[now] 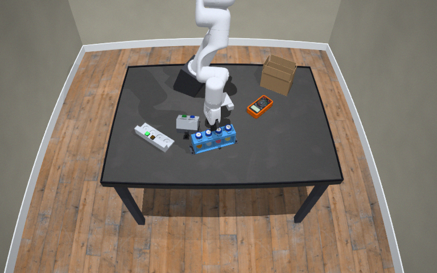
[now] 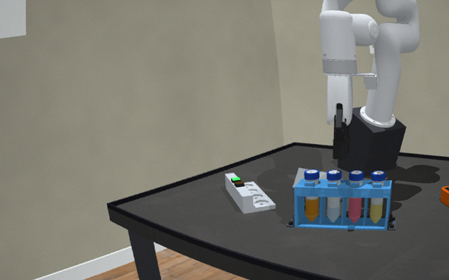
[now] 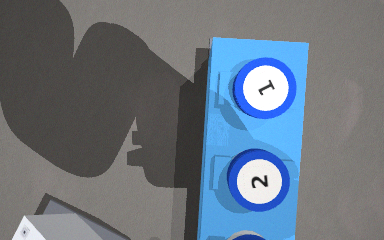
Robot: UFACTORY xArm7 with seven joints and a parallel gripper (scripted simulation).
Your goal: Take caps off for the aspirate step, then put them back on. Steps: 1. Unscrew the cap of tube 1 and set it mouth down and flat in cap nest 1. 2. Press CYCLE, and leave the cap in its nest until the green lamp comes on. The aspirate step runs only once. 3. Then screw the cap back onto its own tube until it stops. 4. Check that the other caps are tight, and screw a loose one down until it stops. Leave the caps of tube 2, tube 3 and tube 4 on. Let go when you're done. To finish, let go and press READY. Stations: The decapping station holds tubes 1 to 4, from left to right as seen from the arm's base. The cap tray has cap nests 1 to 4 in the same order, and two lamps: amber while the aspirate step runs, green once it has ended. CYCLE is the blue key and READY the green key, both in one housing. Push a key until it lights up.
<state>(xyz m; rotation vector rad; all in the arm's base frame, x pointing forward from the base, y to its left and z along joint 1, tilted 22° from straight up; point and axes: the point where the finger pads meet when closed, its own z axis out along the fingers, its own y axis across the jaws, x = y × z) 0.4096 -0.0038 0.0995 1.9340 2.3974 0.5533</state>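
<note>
Pincer point(image 2: 341, 143) empty above four capped tubes point(image 2: 345, 194), two lamps point(image 2: 237, 181).

Table: my dark table top point(image 1: 273, 154) on black legs.
Left: white cap tray point(image 1: 153, 137).
Middle: grey key housing point(image 1: 187, 123); blue decapping station point(image 1: 214, 141).
Right: orange multimeter point(image 1: 259, 106); cardboard box point(image 1: 277, 74).
Back: my black pedestal point(image 1: 183, 84).

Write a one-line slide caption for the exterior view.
Pincer raised behind the blue decapping station, all four blue caps on, cap tray's green lamp lit.
</note>
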